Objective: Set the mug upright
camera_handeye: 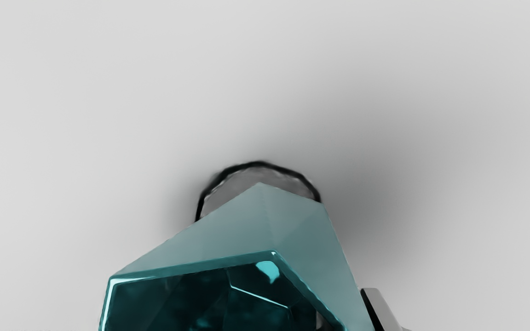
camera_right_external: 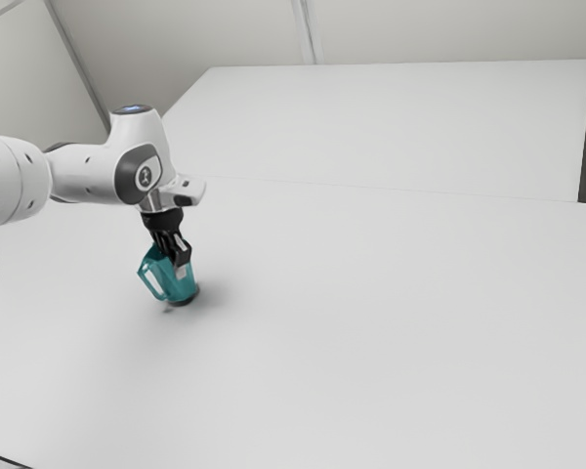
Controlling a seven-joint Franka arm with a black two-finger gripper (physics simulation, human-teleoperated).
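Wide pale table point(camera_right_external: 391, 322), giving plenty of free space around the work. Above it, the arm point(camera_right_external: 88, 174), reaching from the exterior view's left, with hand directed down and a little slanted. Gripper point(camera_right_external: 175, 266) closed on one wall of the teal mug point(camera_right_external: 180, 287): one finger inside the mouth, the other point(camera_handeye: 382, 310) outside, probably for turning the body by its wall. Mug near the table surface, mouth up but leaning toward the exterior view's left, so not yet fully straight. Handle point(camera_right_external: 146, 284) at that same side, away from the pinch, leaving it free. Dark-edged base point(camera_handeye: 246, 184) lowest; impossible to tell if touching flat. Too early release could perhaps cause rocking.
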